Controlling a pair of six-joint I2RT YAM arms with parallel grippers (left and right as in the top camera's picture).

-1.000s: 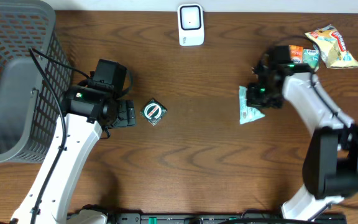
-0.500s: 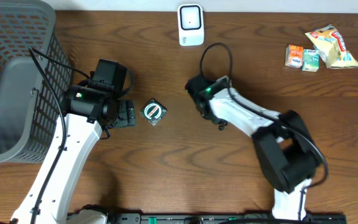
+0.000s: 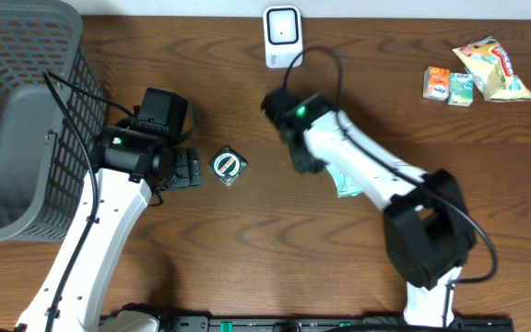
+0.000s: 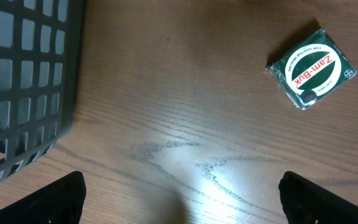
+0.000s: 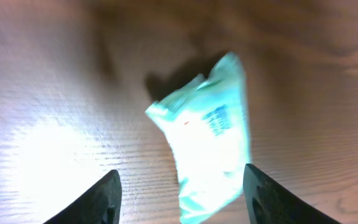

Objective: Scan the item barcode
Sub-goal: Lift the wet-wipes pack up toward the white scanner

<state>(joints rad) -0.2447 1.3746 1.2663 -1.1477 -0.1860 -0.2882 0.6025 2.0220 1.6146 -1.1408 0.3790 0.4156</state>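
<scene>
The right arm (image 3: 367, 175) reaches from the lower right of the overhead view diagonally up and left, its wrist ending just below the white scanner (image 3: 283, 37) that stands at the top centre of the surface (image 3: 247, 258). The right tool (image 5: 180, 186) points down at the wood with its fingers (image 5: 104, 199) spread in the lower corners of the wrist view. It is released and grips nothing. The pale green packet (image 5: 210, 137) sits between and just beyond the fingers, and neither finger appears to touch it. From overhead, the packet (image 3: 344, 182) pokes out from under the arm, right of centre and below the scanner. Its blue print is too blurred to read.

The left arm (image 3: 109, 221) rises from the lower left edge and bends right beside the grey basket (image 3: 17, 111). The left tool (image 4: 182, 186) is fully spread and empty, with only bare wood between its fingertips (image 4: 61, 199). Just right of it lies a small green tin (image 3: 229, 167), apart from the fingers. Its lid reads "Zam-Buk" on a white oval, and the fine lettering around the rim is too small to make out.

A snack bag and two small cartons (image 3: 450, 85) sit at the upper right, their writing illegible.
</scene>
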